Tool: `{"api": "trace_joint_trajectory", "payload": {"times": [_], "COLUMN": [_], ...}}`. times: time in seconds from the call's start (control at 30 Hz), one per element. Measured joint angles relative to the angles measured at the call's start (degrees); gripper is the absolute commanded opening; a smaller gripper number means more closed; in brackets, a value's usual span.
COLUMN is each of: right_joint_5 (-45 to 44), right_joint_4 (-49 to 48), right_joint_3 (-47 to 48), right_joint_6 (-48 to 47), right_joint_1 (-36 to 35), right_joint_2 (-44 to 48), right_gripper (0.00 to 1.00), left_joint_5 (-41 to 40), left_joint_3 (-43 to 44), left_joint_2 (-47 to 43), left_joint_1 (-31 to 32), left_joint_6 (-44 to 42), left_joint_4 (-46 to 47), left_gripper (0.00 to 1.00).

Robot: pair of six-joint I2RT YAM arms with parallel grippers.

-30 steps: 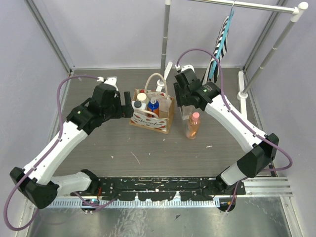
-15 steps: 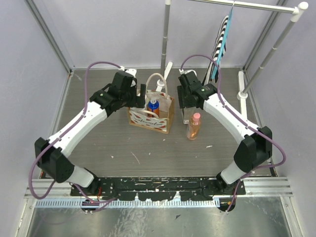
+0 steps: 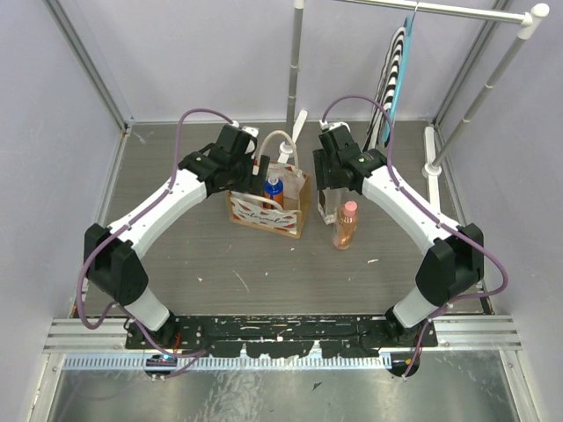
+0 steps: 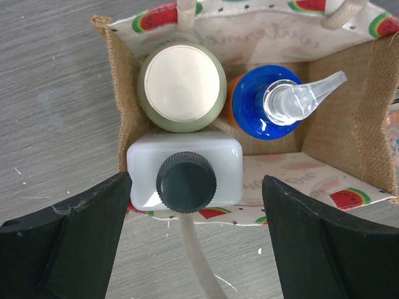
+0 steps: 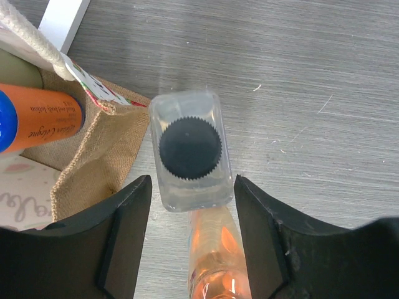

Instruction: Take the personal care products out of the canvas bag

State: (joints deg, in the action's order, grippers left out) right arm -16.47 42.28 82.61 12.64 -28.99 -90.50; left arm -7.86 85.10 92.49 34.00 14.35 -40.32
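The canvas bag (image 3: 280,214) stands mid-table; the left wrist view looks straight down into it (image 4: 355,124). Inside are a white squarish bottle with black cap (image 4: 185,177), a grey-green bottle with cream cap (image 4: 181,87) and a blue-capped pump bottle (image 4: 274,103). My left gripper (image 4: 196,249) is open and empty, directly over the bag's left side (image 3: 257,176). My right gripper (image 5: 192,249) is open, its fingers on either side of a clear black-capped bottle (image 5: 190,149) standing on the table right of the bag (image 3: 327,207). The orange bottle with pink cap (image 3: 346,224) stands next to it.
A cream loop handle (image 4: 196,261) hangs between my left fingers. A black-and-white striped cloth (image 3: 391,75) hangs from a rack at the back right. A white post (image 3: 297,132) stands just behind the bag. Purple walls enclose the table.
My left arm has swung right and now hovers over the bag's opening. My right gripper has lowered slightly and stays over the clear bottle.
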Motion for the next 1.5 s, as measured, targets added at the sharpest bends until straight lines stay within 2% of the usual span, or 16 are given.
{"api": "trace_joint_trajectory", "payload": {"times": [0.3,0.4,0.63,0.73,0.97,1.07,1.13,1.27,1.33,1.5], "right_joint_5": [-0.1,-0.1,-0.2,-0.1,0.9,1.0,0.7,0.8,1.6,4.2], "right_joint_4": [-0.5,-0.5,-0.6,-0.7,-0.3,-0.2,-0.2,-0.5,-1.1,-2.1], "right_joint_3": [0.0,0.0,0.0,0.0,0.2,1.4,2.4,5.2,6.0,6.2], "right_joint_6": [0.0,0.0,0.0,0.0,0.0,0.0,-0.1,-0.3,-0.3,-0.3], "right_joint_1": [0.4,0.6,0.7,0.7,0.7,0.4,-0.1,-2.0,-2.6,-3.1], "right_joint_2": [0.0,0.0,0.0,0.0,0.8,1.4,1.9,2.8,3.0,2.8], "right_gripper": [0.62,0.62,0.62,0.62,0.79,0.83,0.83,0.83,0.83,0.83], "left_joint_5": [0.8,0.9,1.6,2.0,2.7,2.9,3.0,3.1,3.0,2.3], "left_joint_3": [0.0,0.0,0.3,0.4,0.6,0.6,0.6,0.6,0.6,2.7], "left_joint_2": [2.0,2.7,3.2,3.3,5.1,6.4,6.6,6.7,6.7,6.7], "left_joint_1": [-0.2,-0.2,-0.4,-0.5,-0.6,-0.6,-0.6,-0.6,-0.6,-0.4], "left_joint_6": [-0.7,-0.7,-0.6,-0.6,-0.6,-0.6,-0.6,-0.3,-0.1,0.0], "left_joint_4": [-0.7,-0.9,-1.1,-1.2,-1.2,-1.2,-1.2,-1.5,-1.7,-5.3], "left_gripper": [0.88,0.83,0.81,0.84,0.87,0.89,0.76,0.4,0.37,0.44]}}
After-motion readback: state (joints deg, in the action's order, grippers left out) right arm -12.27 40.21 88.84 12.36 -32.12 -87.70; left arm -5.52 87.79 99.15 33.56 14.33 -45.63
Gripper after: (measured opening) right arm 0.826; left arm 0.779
